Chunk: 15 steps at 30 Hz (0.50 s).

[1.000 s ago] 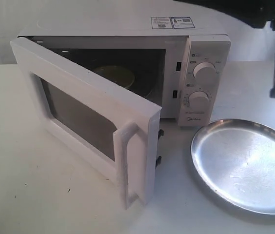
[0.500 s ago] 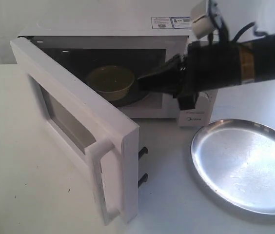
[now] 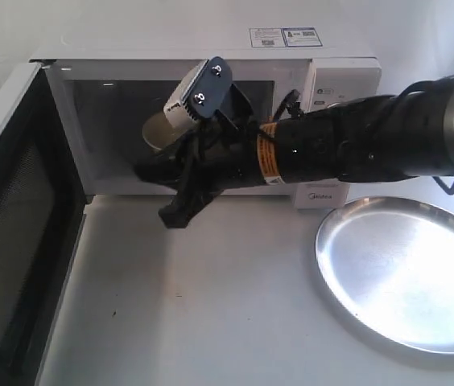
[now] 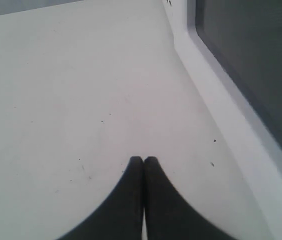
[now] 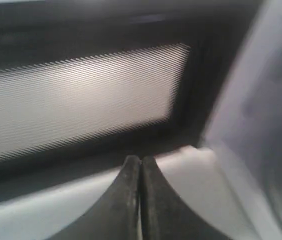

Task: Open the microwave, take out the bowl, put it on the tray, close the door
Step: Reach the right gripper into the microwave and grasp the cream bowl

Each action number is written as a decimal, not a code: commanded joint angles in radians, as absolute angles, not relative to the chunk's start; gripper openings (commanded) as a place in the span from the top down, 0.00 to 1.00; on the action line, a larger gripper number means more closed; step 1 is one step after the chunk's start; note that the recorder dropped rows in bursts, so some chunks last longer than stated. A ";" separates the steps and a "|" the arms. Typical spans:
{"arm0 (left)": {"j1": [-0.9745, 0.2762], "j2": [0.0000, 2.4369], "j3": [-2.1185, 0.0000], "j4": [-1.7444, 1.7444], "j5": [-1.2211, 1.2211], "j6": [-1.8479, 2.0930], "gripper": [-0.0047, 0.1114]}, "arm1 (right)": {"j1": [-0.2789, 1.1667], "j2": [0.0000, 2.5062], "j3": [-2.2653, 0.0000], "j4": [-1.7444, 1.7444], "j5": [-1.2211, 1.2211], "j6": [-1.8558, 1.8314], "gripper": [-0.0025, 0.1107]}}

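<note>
- The door (image 3: 14,233) of the microwave (image 3: 211,55) stands swung wide, its dark inner side showing, so the opening step looks done. The step in hand is fetching the bowl (image 3: 155,131).
- The bowl sits inside the cavity toward the back. It is partly hidden behind the right arm, and nothing is touching it.
- The right gripper (image 5: 140,162) is at the mouth of the cavity with its fingers pressed together and nothing between them. Its wrist camera faces the door's meshed inner window, so the fingers seem to point across the opening rather than into it.
- To do this well, the wrist should first turn toward the bowl. The jaws should then part before going in, since closed fingers would only shove the bowl.
- A rim pinch looks best, one finger inside and one outside, because the glossy side offers little to hold.
- Lift only a little and draw straight out, minding the cavity roof and the open door.
- The tray (image 3: 404,273) lies on the table (image 3: 211,314) to the right, well apart from the bowl.
- The left gripper (image 4: 143,161) hangs clenched and empty over the table beside the door's white frame.
</note>
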<state>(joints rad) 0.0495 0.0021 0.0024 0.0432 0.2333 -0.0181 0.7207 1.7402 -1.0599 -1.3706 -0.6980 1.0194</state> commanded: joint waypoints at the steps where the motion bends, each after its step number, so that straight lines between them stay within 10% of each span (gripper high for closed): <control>1: 0.046 0.000 0.000 0.039 0.233 -0.022 0.96 | 0.728 1.777 -1.098 -1.246 -0.380 0.837 0.98; 6: 0.046 0.000 0.000 0.039 0.233 -0.022 0.96 | 0.728 1.870 -1.196 -1.111 -0.452 0.704 0.95; 15: 0.046 0.000 0.000 0.039 0.233 -0.022 0.96 | 0.728 2.021 -1.308 -0.953 -0.494 0.519 0.49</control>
